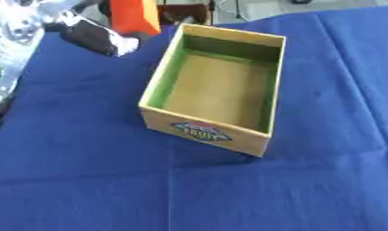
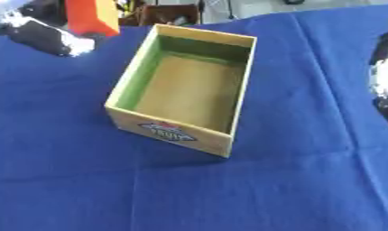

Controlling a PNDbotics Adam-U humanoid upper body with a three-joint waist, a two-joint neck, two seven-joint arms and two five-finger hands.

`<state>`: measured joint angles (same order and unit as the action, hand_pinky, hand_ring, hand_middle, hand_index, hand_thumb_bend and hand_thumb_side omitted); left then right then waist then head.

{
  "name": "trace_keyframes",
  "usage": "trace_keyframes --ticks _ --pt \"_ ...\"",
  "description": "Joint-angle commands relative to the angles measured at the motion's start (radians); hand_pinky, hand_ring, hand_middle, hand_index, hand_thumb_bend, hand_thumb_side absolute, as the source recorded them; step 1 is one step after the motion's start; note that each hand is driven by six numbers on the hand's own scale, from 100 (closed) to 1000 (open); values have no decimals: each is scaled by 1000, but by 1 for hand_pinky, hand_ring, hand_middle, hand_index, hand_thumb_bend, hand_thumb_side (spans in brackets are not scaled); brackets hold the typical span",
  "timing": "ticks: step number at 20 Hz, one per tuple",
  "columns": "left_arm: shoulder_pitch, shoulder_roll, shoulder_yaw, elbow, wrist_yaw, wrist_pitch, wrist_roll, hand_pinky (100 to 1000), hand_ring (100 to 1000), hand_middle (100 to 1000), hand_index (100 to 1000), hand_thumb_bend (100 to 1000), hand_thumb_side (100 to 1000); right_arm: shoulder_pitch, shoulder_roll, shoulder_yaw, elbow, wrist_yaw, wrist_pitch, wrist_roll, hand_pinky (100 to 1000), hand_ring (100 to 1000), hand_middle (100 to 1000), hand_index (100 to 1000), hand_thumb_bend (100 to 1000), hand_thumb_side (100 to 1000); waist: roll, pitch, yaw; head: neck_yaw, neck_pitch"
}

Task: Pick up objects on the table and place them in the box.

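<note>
Orange block sits clenched in my left hand, raised beside the box for dropping in.

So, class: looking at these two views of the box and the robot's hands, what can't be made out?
- Left hand: blurred; whether its fingers hold the orange object is unclear.
- Orange object: top cut off by the upper edge.
- Right hand: cut off by the right eye view's edge.
- Box label: too blurred to read.
</note>
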<state>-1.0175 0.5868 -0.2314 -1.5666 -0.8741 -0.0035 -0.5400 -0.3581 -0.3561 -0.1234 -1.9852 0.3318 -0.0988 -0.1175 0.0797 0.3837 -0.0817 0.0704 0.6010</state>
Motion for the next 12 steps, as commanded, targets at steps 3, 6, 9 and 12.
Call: trace_keyframes --ticks 3,6,9,12 --pt "-66 -90 -7 101 -157 -41 33 256 428 344 541 100 504 -19 -16 -3 -15 -10 -5 -3 736 656 603 796 100 554 -3 -15 -7 9 -16" --pt "-95 -126 2 134 -191 -33 60 265 434 346 544 100 485 -40 -2 5 -15 -20 -11 0 736 656 603 796 100 553 -8 -2 -34 31 -35" --pt "-117 -190 -24 186 -232 -9 95 276 440 349 546 100 483 -58 6 8 -15 -30 -13 2 736 656 603 796 100 553 -7 8 -52 40 -46" --pt "-120 -235 -44 231 -278 -5 120 279 441 346 544 100 484 -64 8 8 -15 -34 -14 2 736 656 603 796 100 553 -5 13 -60 40 -49"
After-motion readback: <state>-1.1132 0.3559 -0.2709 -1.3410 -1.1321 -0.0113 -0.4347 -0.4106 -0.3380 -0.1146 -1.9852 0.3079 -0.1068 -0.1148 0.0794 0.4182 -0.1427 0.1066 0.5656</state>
